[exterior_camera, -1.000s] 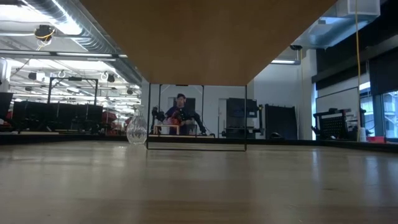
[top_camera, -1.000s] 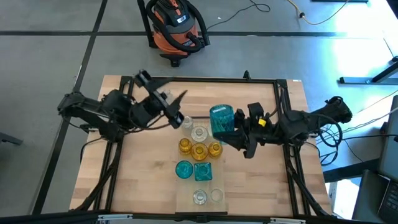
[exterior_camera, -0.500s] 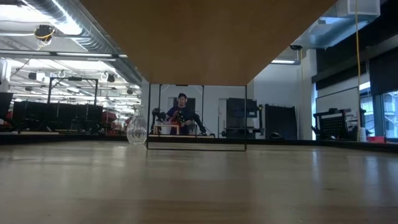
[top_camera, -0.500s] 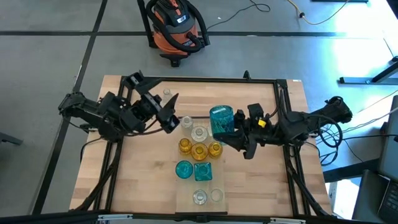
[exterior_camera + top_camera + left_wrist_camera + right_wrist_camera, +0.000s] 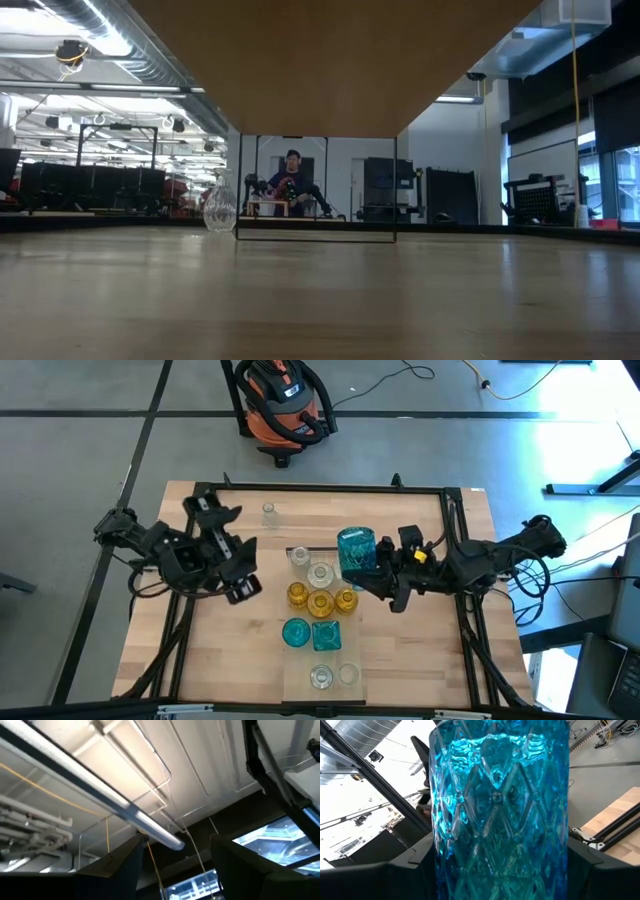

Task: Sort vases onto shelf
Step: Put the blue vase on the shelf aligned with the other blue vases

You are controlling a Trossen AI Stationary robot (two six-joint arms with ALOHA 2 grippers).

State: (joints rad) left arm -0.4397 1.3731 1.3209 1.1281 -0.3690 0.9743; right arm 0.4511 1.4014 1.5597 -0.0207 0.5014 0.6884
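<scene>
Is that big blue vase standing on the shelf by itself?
No, the right gripper is clamped around the big blue vase, holding it above the shelf.

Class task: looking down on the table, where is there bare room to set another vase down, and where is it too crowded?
Bare tabletop lies right of the shelf, below the right gripper, and along the far edge around the lone clear vase. Crowded: the shelf's middle, where amber vases and teal ones sit close together.

I work in a big open workshop: bare ducts overhead, grey concrete floor, an orange shop vacuum behind my bench.
</scene>
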